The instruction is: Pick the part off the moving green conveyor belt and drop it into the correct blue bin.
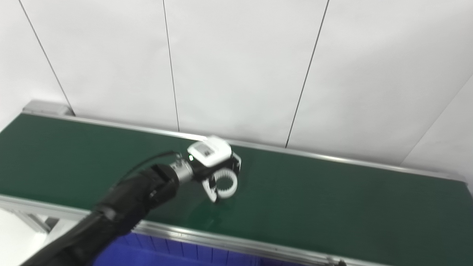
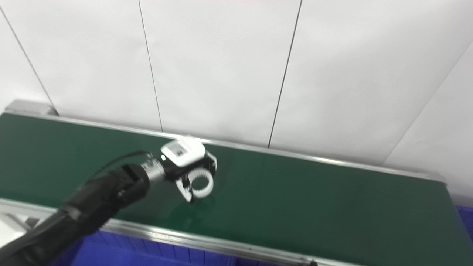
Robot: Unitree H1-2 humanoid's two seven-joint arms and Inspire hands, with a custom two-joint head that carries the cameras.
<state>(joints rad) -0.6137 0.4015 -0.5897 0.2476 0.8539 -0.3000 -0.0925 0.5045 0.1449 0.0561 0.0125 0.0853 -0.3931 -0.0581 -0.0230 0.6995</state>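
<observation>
My left hand (image 1: 214,162) reaches over the middle of the green conveyor belt (image 1: 332,207), its arm coming in from the bottom left. Its fingers are closed around a white ring-shaped part with a toothed inner edge (image 1: 226,184), held just above the belt surface. The same hand (image 2: 188,160) and ring part (image 2: 202,183) show in the right eye view. A blue bin (image 1: 177,255) lies below the belt's near rail. My right hand is not in view.
The belt runs left to right between silver rails (image 1: 236,244). A white panelled wall (image 1: 236,66) stands right behind the far rail. A second patch of blue bin (image 2: 466,218) shows past the belt's right end.
</observation>
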